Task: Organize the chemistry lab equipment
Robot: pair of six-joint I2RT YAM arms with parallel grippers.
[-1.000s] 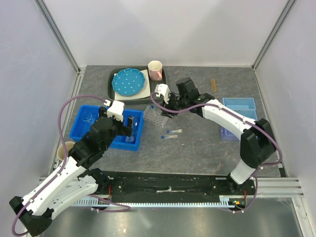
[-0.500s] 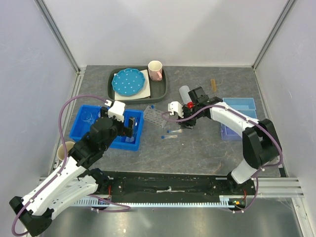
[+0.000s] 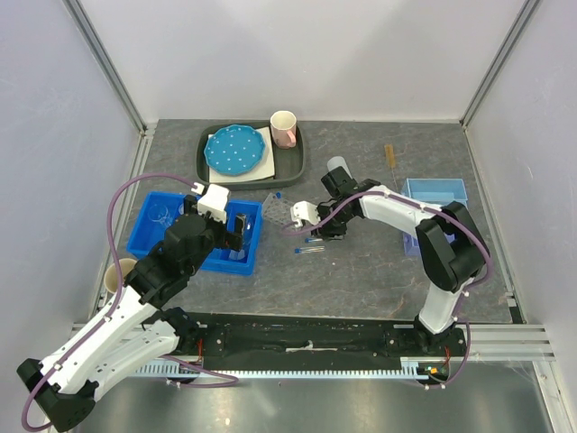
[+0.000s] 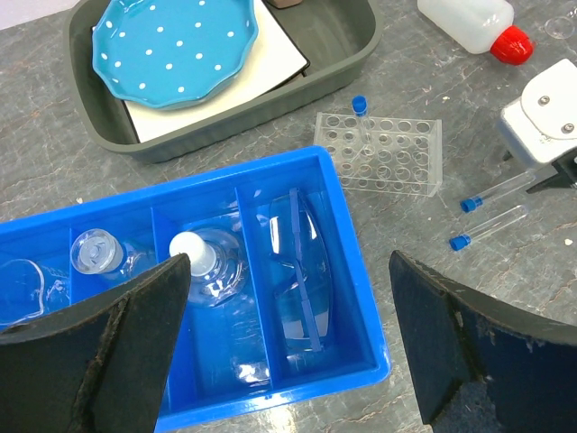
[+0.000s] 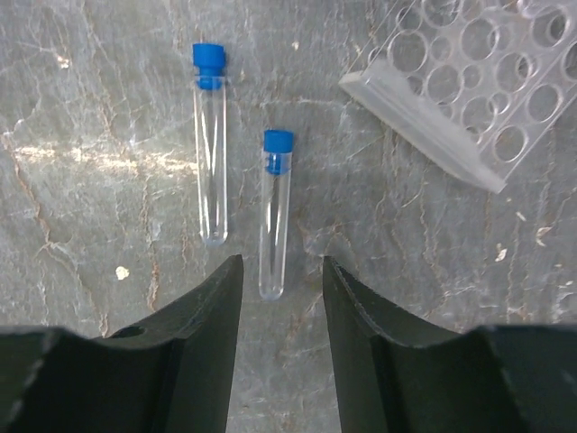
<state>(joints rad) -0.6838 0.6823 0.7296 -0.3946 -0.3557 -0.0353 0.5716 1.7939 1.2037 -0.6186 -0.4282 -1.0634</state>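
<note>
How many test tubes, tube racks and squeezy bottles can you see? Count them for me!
Blue-capped tubes: 3
Clear tube rack: 1
White red-nozzled squeeze bottle: 1
Total: 5

Three cameras: one high overview and two wrist close-ups, overlapping at the tube rack (image 3: 273, 211).

The top camera looks steeply down from above and behind the arms, taking in the whole table (image 3: 361, 280) from far off. The left wrist camera looks obliquely forward and down past the left gripper (image 4: 288, 266), at middle distance, over the blue bin (image 4: 353, 262) towards the grey tray (image 4: 234, 119). The right wrist camera faces straight down past the right gripper (image 5: 281, 266), very near the tabletop. All three views share the rack and the two blue-capped tubes (image 5: 275, 212) beside it.
</note>
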